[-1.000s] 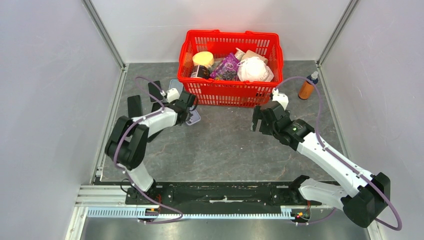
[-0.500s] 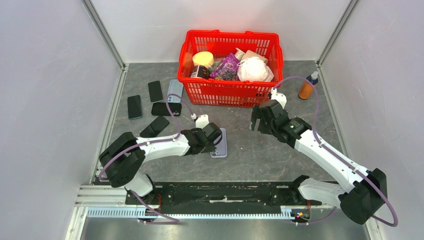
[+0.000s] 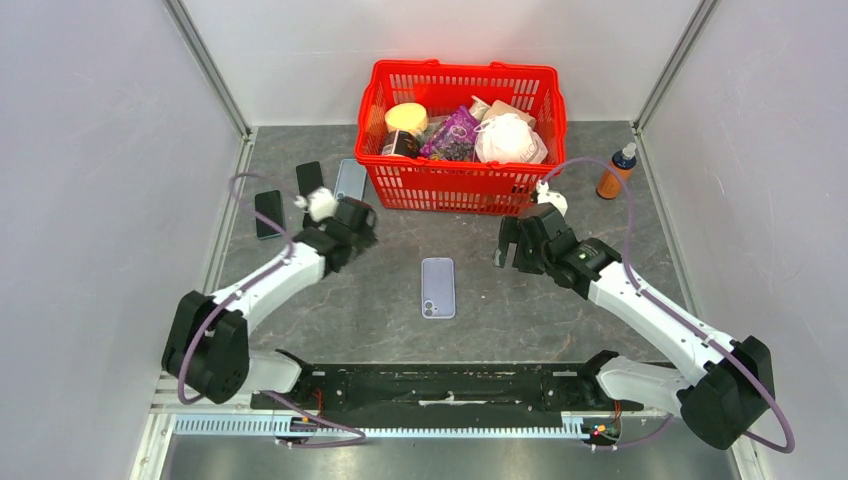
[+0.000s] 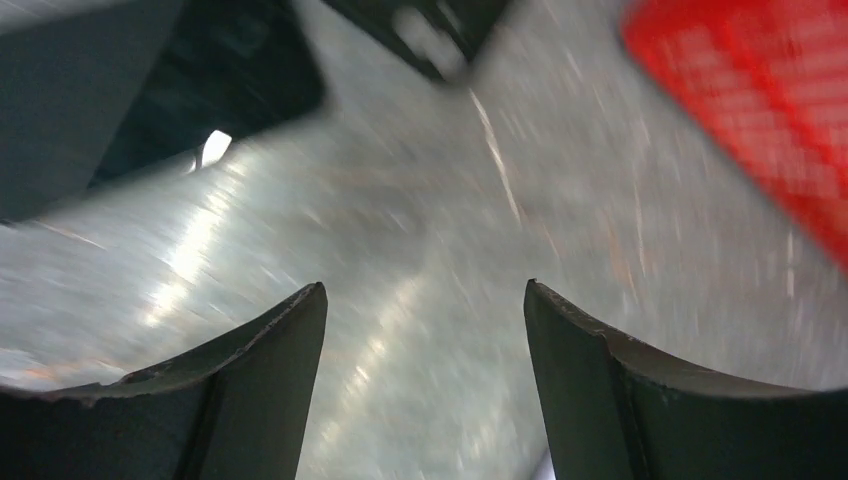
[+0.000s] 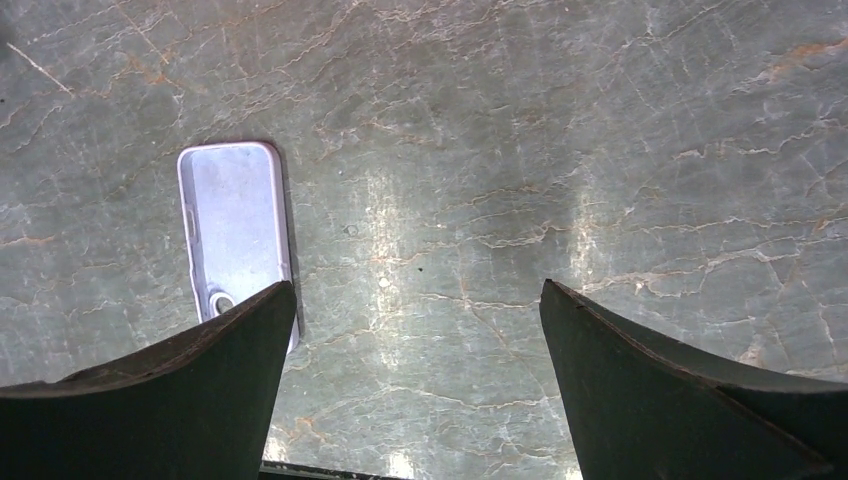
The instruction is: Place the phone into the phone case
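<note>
The lilac phone case [image 3: 438, 287] lies flat on the table's middle with its hollow side up; it also shows in the right wrist view [image 5: 235, 225], left of my fingers. Black phones [image 3: 268, 213] [image 3: 310, 179] lie at the far left, blurred in the left wrist view [image 4: 200, 90]. My left gripper [image 3: 355, 222] hangs open and empty beside those phones, its jaws [image 4: 425, 285] over bare table. My right gripper [image 3: 507, 243] [image 5: 418, 284] is open and empty, just right of the case and above the table.
A red basket [image 3: 460, 190] full of groceries stands at the back centre, close behind both grippers. A grey-blue phone [image 3: 350, 178] lies next to its left wall. An orange bottle [image 3: 613, 175] stands at the back right. White walls close in the sides.
My left gripper brought the lilac case from the left pile to the table's middle, opened, let it go and swung back left to the phones. The right arm barely moved.
</note>
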